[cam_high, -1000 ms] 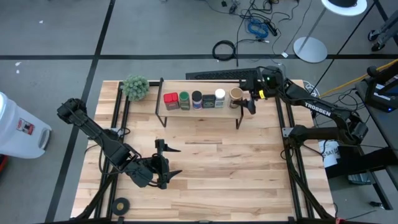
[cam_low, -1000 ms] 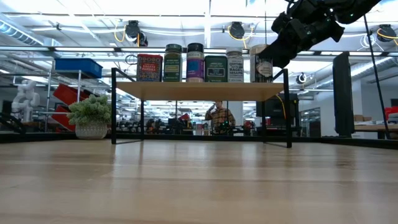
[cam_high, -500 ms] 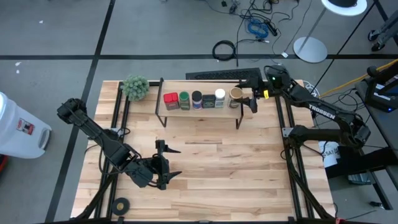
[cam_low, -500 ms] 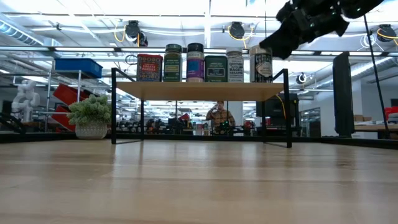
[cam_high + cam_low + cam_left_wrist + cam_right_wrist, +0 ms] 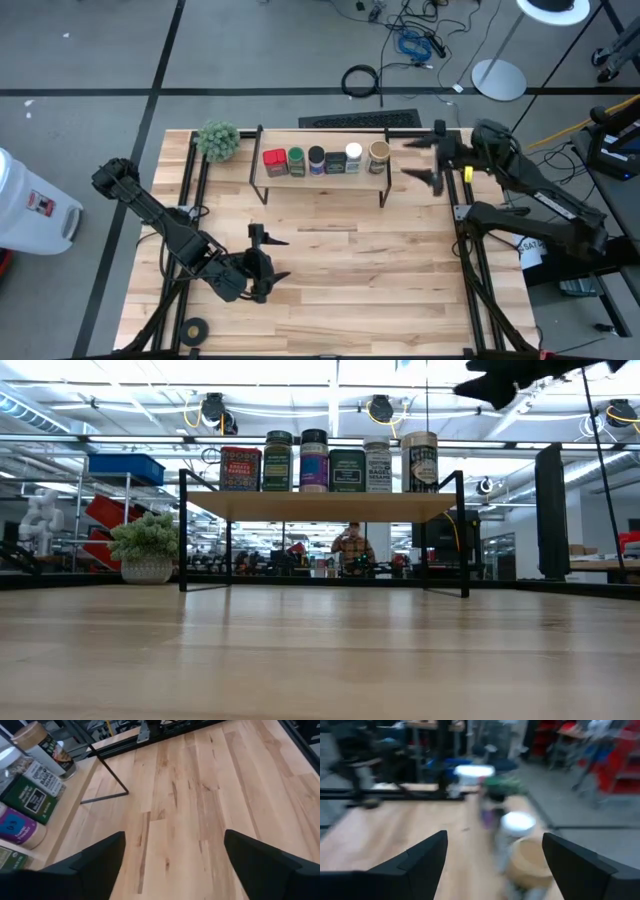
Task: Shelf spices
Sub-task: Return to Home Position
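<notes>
from above, at the far side of the table [image 5: 340,290], the spices [image 5: 316,160] stand in one row on the shelf [image 5: 320,180]: red tin [image 5: 274,160], green-lidded jar [image 5: 296,160], dark-lidded jar [image 5: 316,158], dark square tin [image 5: 335,162], white-lidded jar [image 5: 353,155] and tan cylinder [image 5: 378,154], left to right. the right gripper [image 5: 418,158] hovers just right of the shelf, apart from the cylinder, claw spread. the left gripper [image 5: 278,258] hangs over the near left of the table, claw spread.

at table height, all six stand upright on the board.

the left wrist view shows the left fingers [image 5: 95,862] wide apart over bare wood.

the right wrist view shows the right fingers [image 5: 415,865] wide apart, with the tan and white lids beyond them.
</notes>
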You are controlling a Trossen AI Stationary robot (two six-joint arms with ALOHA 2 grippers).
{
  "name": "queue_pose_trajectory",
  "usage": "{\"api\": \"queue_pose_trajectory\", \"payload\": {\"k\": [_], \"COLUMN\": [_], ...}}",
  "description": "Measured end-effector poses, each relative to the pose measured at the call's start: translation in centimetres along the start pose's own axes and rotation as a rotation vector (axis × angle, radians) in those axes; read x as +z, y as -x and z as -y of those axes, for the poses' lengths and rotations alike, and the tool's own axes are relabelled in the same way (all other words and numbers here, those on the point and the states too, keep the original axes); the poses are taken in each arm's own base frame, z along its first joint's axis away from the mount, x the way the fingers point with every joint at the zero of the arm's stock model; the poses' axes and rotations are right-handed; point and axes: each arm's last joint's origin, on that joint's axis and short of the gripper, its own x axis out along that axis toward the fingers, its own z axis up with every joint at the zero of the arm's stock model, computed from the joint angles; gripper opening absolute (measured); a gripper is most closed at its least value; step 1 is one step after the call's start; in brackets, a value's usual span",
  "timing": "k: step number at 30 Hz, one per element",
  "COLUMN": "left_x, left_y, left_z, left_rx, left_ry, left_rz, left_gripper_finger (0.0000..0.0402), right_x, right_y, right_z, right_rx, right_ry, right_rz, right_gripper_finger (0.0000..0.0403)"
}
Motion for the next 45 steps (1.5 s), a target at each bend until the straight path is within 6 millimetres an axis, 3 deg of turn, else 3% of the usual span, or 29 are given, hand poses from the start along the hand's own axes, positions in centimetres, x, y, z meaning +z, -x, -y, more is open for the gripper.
{"api": "queue_pose_trajectory", "payload": {"k": [5,9,14,19,24,34,39,45], "left_x": [0.1,0.3,0.4,0.5,0.5,-2.0,-4.4,-7.0], "left_y": [-0.1,-0.5,-1.0,-1.5,-2.5,-6.5,-7.7,-8.6], "left_z": [-0.2,-0.6,-1.3,-2.0,-3.2,-5.7,-6.6,-7.5], "left_rx": [0.026,0.041,0.070,0.114,0.176,0.100,0.109,0.104], "left_ry": [-0.009,0.008,0.034,0.050,0.084,0.139,0.139,0.174], "left_rz": [0.005,0.012,0.012,0.009,0.017,0.138,0.148,0.184], "left_gripper_finger": [0.0296,0.0249,0.0201,0.0164,0.0130,0.0052,0.0010,0.0011], "right_x": [-1.3,-3.6,-7.3,-9.1,-10.9,-13.0,-13.8,-13.7], "right_y": [1.0,0.4,-0.5,-1.2,-1.9,-2.6,-2.8,-2.8], "right_z": [-2.2,-3.6,-4.9,-5.5,-5.9,-7.1,-7.5,-7.5], "right_rx": [0.119,0.193,0.161,0.149,0.124,0.198,0.171,0.143], "right_ry": [-0.195,-0.312,-0.306,-0.251,-0.158,-0.095,-0.074,-0.043], "right_rz": [-0.130,-0.184,-0.202,-0.127,-0.112,-0.076,-0.070,-0.044], "right_gripper_finger": [0.0312,0.0312,0.0312,0.0305,0.0244,0.0021,0.0009,0.0002]}}
